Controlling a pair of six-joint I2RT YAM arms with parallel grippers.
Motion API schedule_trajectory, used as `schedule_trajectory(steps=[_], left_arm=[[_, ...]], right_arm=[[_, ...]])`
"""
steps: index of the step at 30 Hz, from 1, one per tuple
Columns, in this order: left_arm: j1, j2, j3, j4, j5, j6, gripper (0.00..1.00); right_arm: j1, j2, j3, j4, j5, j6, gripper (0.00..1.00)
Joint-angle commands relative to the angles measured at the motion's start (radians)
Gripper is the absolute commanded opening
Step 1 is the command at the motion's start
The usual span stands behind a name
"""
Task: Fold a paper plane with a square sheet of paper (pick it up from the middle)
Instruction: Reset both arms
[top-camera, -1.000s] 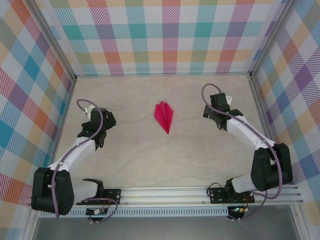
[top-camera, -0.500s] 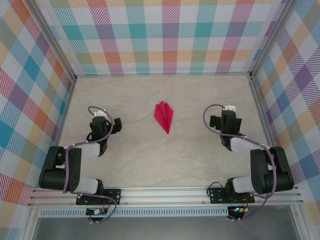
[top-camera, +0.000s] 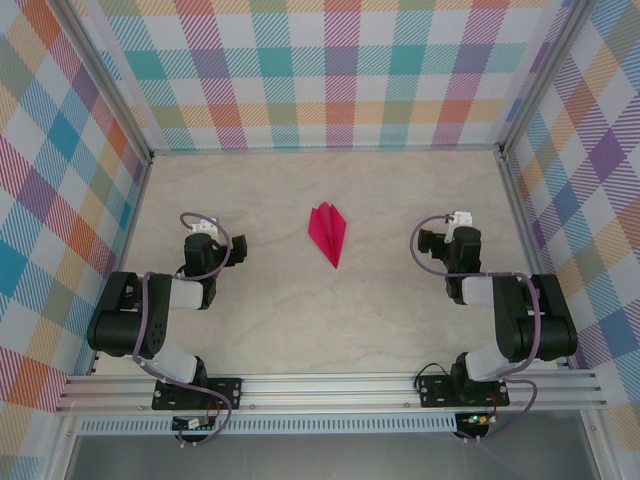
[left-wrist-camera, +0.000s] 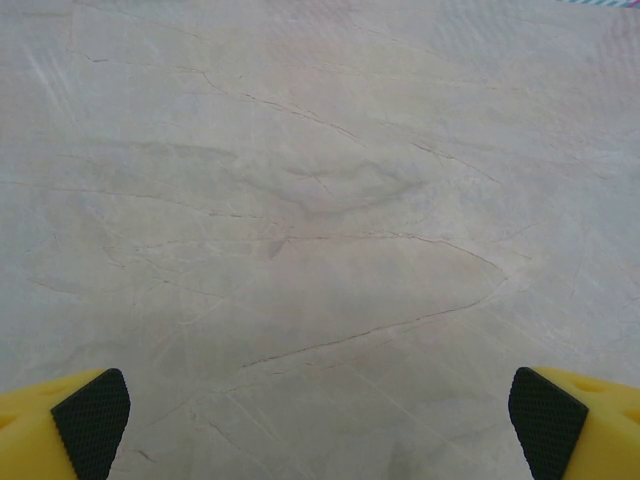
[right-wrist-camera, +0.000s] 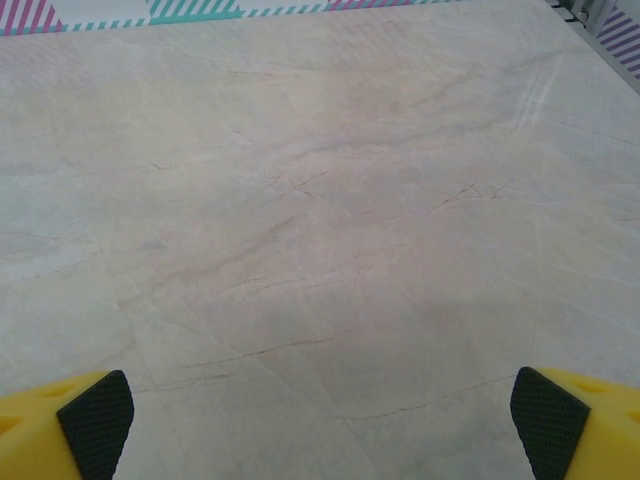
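Looking down the left wrist camera, I see the left jaws spread wide with nothing between them. Their yellow fingers (left-wrist-camera: 35, 440), tipped with black ribbed pads (left-wrist-camera: 92, 422), sit at 7 and 5 o'clock of the picture over the bare, pale marbled stone-look worktop (left-wrist-camera: 320, 220). The right jaws are just as wide apart and just as empty above the same veined surface.

From overhead, the left white-and-black arm (top-camera: 150, 310) is bent up close to its base, with its wrist toward 9 o'clock of the worktop. The right white-and-black arm (top-camera: 510, 310) mirrors it toward 3 o'clock.

The small magenta-pink folded paper plane (top-camera: 328, 232) lies flat near the worktop's centre, between the two wrists and well apart from both. Its sharp nose aims at about 5 o'clock and its wider tail at 11. Pastel checked fabric-pattern walls (top-camera: 330, 80) enclose the worktop on three sides, and a ribbed aluminium rail (top-camera: 330, 385) runs along 6 o'clock.
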Motion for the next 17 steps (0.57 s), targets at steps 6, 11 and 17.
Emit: schedule_trajectory(steps=[6, 11, 17], left_arm=[[-0.007, 0.002, 0.015, 0.035, 0.008, 0.037, 1.0], [-0.007, 0.005, 0.018, 0.03, 0.009, 0.037, 1.0], [-0.007, 0.005, 0.018, 0.03, 0.01, 0.037, 1.0]], right_arm=[[-0.004, 0.006, -0.009, 0.084, -0.044, 0.003, 1.0], [-0.005, 0.006, -0.009, 0.083, -0.044, 0.003, 1.0], [-0.004, 0.005, -0.013, 0.09, -0.052, -0.003, 1.0]])
